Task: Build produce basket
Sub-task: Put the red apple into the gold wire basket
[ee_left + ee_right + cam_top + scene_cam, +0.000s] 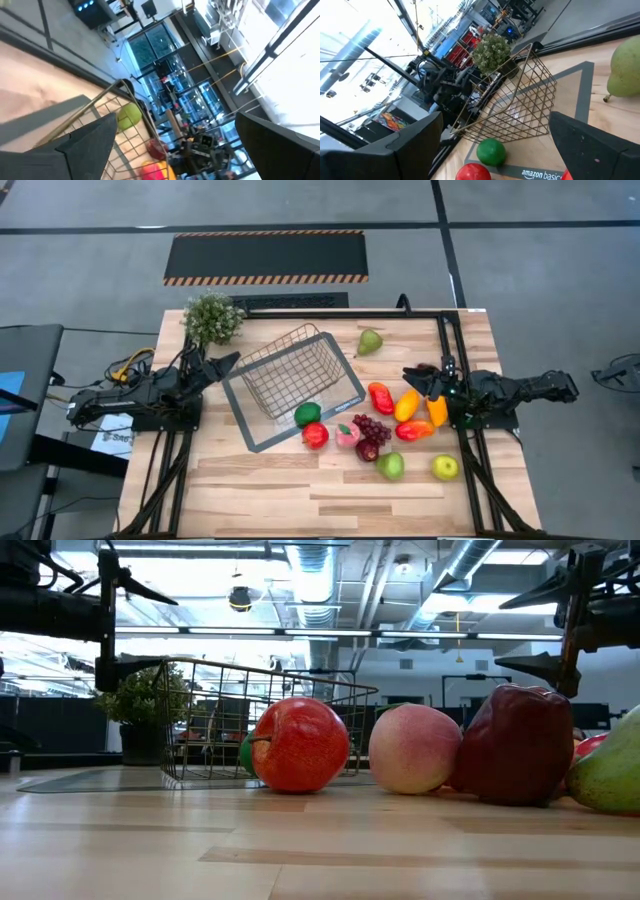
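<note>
High view shows the wire-mesh basket [293, 375] empty on its grey tray [250, 435] — nothing loaded yet. All the produce [385, 430] lies on the table just beside it, a green pear [370, 341] apart. Left gripper [222, 367] and right gripper [415, 378] wait with fingers spread, grasping nothing.

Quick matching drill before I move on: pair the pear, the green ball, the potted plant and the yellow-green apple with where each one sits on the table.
Things:
1. pear
2. green ball
3. potted plant
4. yellow-green apple

Places:
A. far left corner of the table
B. on the grey tray, by the basket's near side
C. near edge, on the right arm's side
D. alone on bare wood beyond the basket's right end

Pairs: 1-D, 2-B, 3-A, 4-C
</note>
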`<state>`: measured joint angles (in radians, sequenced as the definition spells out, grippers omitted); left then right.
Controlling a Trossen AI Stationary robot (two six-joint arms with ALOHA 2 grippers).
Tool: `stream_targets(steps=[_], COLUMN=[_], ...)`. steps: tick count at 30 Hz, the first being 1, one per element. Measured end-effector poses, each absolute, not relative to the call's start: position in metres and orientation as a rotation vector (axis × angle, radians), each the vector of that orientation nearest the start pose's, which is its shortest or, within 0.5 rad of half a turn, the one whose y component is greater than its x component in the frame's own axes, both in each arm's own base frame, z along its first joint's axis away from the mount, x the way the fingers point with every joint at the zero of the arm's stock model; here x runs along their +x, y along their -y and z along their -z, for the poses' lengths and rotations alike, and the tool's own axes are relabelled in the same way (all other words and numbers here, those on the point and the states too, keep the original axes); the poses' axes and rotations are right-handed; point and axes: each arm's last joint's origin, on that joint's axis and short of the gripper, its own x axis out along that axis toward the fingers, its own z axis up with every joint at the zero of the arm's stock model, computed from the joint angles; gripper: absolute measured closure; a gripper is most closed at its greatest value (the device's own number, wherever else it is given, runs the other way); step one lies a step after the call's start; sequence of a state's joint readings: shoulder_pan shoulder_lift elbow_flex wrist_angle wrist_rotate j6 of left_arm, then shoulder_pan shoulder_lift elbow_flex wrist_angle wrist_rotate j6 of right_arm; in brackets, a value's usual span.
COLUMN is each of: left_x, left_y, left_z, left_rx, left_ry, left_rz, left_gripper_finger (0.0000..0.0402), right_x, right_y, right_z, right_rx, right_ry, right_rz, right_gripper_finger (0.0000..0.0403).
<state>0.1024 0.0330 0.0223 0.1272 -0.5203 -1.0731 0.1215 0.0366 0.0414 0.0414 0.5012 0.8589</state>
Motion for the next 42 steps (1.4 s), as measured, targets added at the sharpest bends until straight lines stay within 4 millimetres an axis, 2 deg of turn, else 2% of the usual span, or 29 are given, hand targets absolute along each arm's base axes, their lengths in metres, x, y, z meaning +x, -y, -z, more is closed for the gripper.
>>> stream_targets(steps=[9, 14, 18, 24, 27, 30, 35, 39, 42], left_x=[0.092, 0.092, 0.088, 0.069, 0.066, 0.068, 0.089, 0.12, 0.145], left_y=[-0.024, -0.024, -0.023, -0.021, -0.02, -0.02, -0.02, -0.023, -0.024], left_z=[-0.18, -0.183, -0.2, -0.233, -0.246, -0.265, -0.302, -0.325, -0.342], left_rx=[-1.072, -1.131, -1.146, -1.01, -0.988, -0.974, -0.894, -0.866, -0.834], left_ry=[0.44, 0.471, 0.618, 0.954, 0.989, 0.966, 0.852, 0.607, 0.348], left_rz=[-0.496, -0.459, -0.334, -0.205, -0.161, -0.134, -0.161, -0.275, -0.318], left_gripper_finger=[0.0012, 0.0034, 0.0075, 0.0161, 0.0202, 0.0235, 0.0269, 0.0266, 0.0242], right_x=[0.095, 0.095, 0.094, 0.084, 0.076, 0.068, 0.064, 0.07, 0.079], right_y=[0.002, 0.002, 0.003, 0.007, 0.01, 0.012, 0.015, 0.016, 0.016], right_z=[-0.177, -0.179, -0.188, -0.217, -0.236, -0.264, -0.309, -0.335, -0.349], right_rx=[0.855, 0.861, 0.889, 0.875, 0.793, 0.691, 0.549, 0.476, 0.431], right_ry=[0.189, 0.206, 0.299, 0.611, 0.709, 0.716, 0.508, 0.278, 0.128], right_rz=[0.342, 0.335, 0.315, 0.243, 0.256, 0.319, 0.46, 0.546, 0.576], right_gripper_finger=[0.0017, 0.0017, 0.0017, 0.0017, 0.0017, 0.0017, 0.0017, 0.0017, 0.0017])
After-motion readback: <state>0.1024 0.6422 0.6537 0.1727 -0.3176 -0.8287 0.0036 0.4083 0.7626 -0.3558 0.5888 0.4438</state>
